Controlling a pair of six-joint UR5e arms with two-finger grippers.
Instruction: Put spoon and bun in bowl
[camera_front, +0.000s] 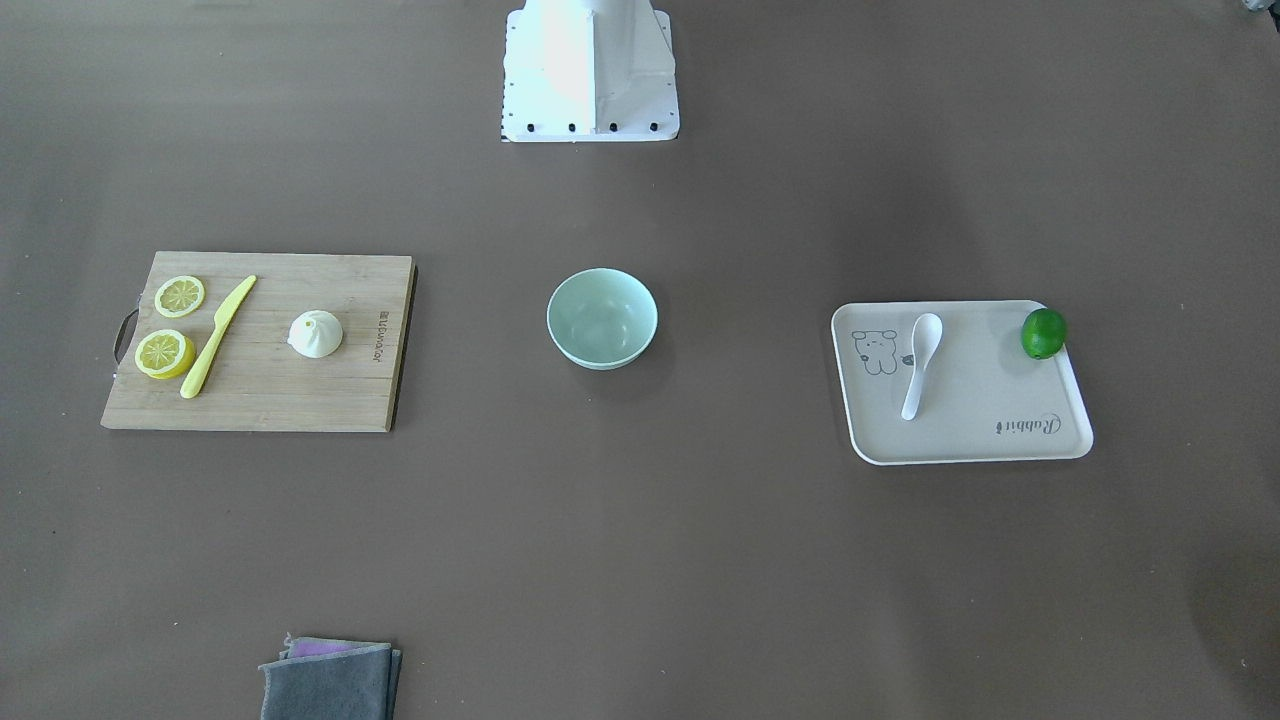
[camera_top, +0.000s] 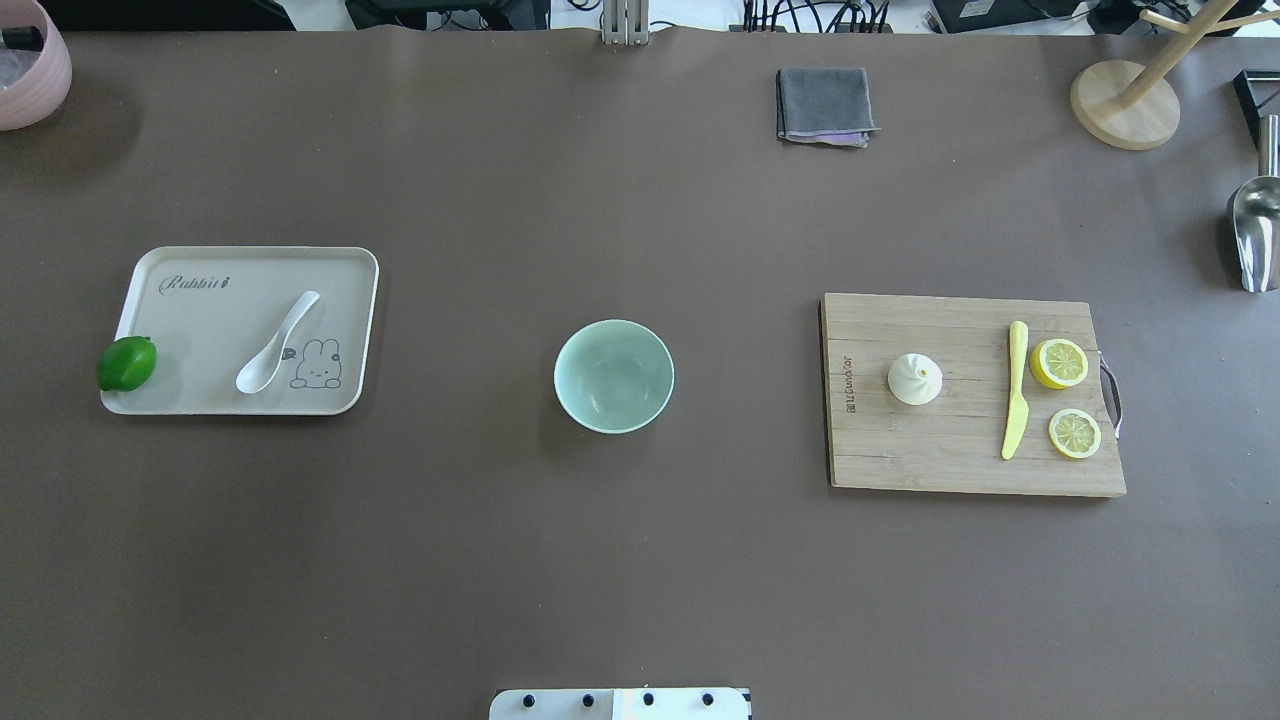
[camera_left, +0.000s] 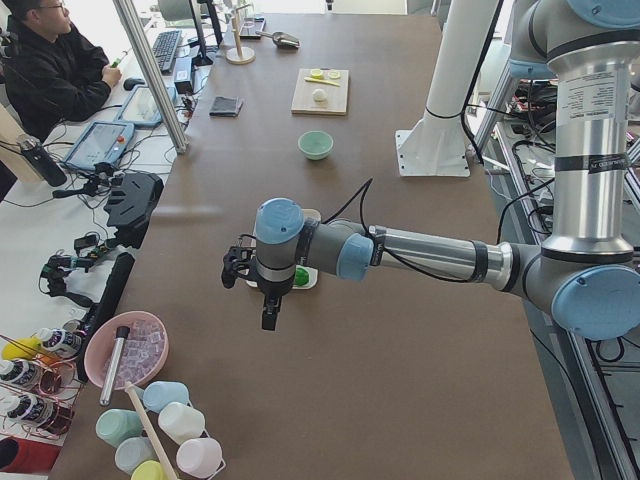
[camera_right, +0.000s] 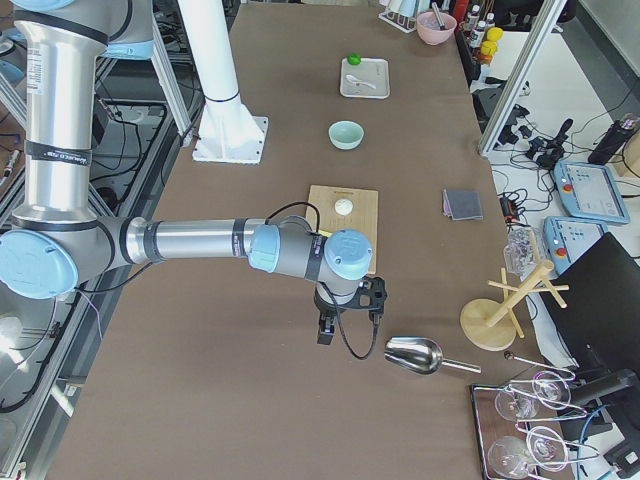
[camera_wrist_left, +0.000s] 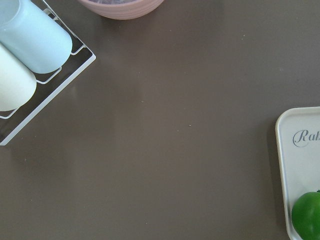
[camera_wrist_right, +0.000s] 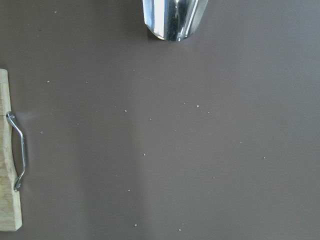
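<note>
With spoon (camera_top: 277, 343) left, bun (camera_top: 915, 379) right, bowl (camera_top: 613, 376) central, each arm probably takes one; left claw (camera_left: 268, 316) and right claw (camera_right: 324, 330) spread: cannot tell.

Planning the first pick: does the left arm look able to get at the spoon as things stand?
Probably yes. The spoon lies uncovered on the tray, apart from the lime, and the left arm hangs close to that tray.

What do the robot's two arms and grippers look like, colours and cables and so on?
Both the left arm and right arm are silver-grey tubes with rounded joints capped in pale blue. Each upright segment carries a printed label. The left gripper and right gripper are black, with a thin black cable looping at each wrist.
</note>
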